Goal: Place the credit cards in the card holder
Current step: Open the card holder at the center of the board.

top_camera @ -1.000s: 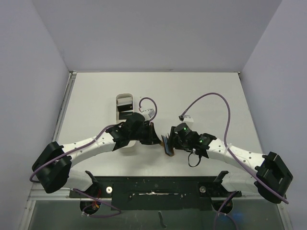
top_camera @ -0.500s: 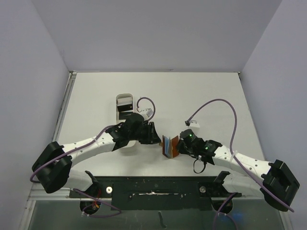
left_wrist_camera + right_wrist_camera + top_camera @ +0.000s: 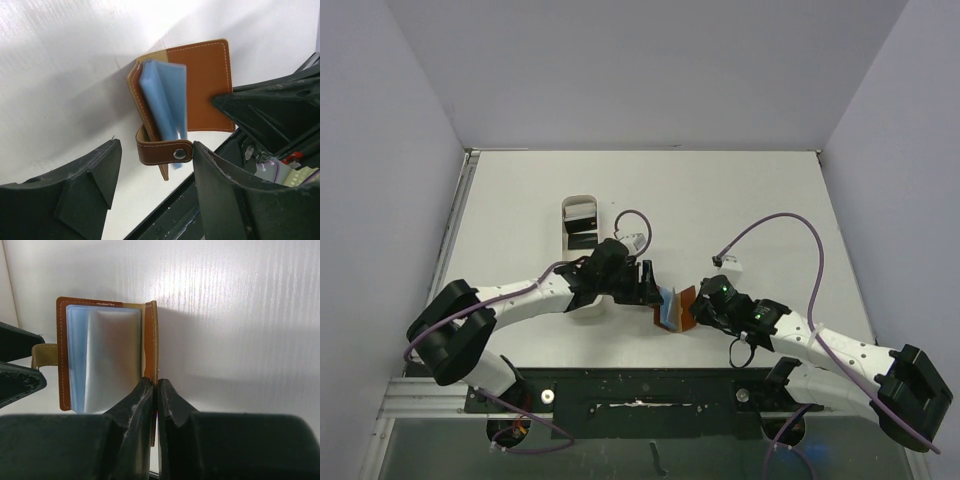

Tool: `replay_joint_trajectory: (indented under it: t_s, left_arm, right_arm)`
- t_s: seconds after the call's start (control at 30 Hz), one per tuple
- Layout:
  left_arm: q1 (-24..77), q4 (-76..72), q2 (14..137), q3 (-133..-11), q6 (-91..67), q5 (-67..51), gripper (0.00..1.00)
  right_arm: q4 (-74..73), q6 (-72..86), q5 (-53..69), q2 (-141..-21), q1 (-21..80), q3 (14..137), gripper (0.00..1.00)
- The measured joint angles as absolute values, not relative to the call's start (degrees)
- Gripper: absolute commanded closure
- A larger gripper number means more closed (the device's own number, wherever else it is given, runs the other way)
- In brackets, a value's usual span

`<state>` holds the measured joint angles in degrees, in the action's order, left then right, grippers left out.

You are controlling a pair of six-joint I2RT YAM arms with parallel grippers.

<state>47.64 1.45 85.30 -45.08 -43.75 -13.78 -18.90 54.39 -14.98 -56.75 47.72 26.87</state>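
The card holder (image 3: 672,306), a brown leather wallet with pale blue inner pockets, stands partly open on its edge between the two grippers. My right gripper (image 3: 156,383) is shut on the edge of one brown cover (image 3: 150,340). My left gripper (image 3: 156,150) is open, and the wallet's closure tab (image 3: 165,151) lies loose between its fingers (image 3: 230,195), its snap end close to the right one. In the top view the left gripper (image 3: 645,285) sits just left of the wallet and the right gripper (image 3: 696,308) just right of it. Dark credit cards (image 3: 583,232) lie in the white tray.
A long white oval tray (image 3: 565,238) lies left of the left wrist, partly under the arm. The black mounting rail (image 3: 640,395) runs along the near table edge, close in front of the wallet. Purple cables (image 3: 780,225) loop above both arms.
My right gripper has shut on the wallet's cover and drawn slightly right. My left gripper has opened and let go of the wallet, which now gapes wider.
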Motion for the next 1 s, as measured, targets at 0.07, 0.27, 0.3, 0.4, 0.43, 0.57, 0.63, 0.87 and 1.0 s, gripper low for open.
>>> replay_joint_trajectory:
  t_s: [0.07,0.27,0.3,0.4,0.43,0.57,0.63,0.87,1.0]
  left_arm:
    - [47.64,1.32,86.54,-45.52,-43.68,-14.31,0.41]
    - [47.64,-0.19,88.42,-46.72,-43.33,-14.90,0.40]
    - [47.64,-0.45,88.71,-46.81,-43.24,-14.92,0.40]
    - [47.64,-0.78,89.80,-46.98,-43.11,-15.00,0.38]
    - [47.64,-0.80,90.21,-47.03,-43.05,-15.03,0.38]
    - [47.57,-0.69,91.22,-47.09,-42.74,-14.79,0.37]
    - [47.35,-0.69,91.24,-47.22,-42.70,-14.55,0.36]
    - [45.60,-1.02,91.20,-48.03,-42.81,-13.96,0.34]
    - [44.73,-1.54,91.20,-48.03,-42.85,-14.24,0.38]
  right_arm:
    - [-18.90,54.37,-14.98,-56.75,47.72,26.87,1.00]
    - [-18.87,54.24,-14.98,-56.34,47.72,26.87,1.00]
    - [-18.87,54.24,-14.98,-56.34,47.72,26.85,1.00]
    - [-18.55,54.24,-14.98,-56.34,47.72,26.63,1.00]
    - [-18.41,54.24,-14.98,-56.34,47.72,26.50,1.00]
    - [-18.13,54.24,-14.96,-56.34,47.72,26.20,1.00]
    - [-17.93,54.22,-14.90,-56.34,47.72,26.20,1.00]
    - [-17.23,54.04,-14.81,-56.34,47.72,25.36,1.00]
    - [-17.19,53.95,-14.81,-55.92,47.72,25.30,1.00]
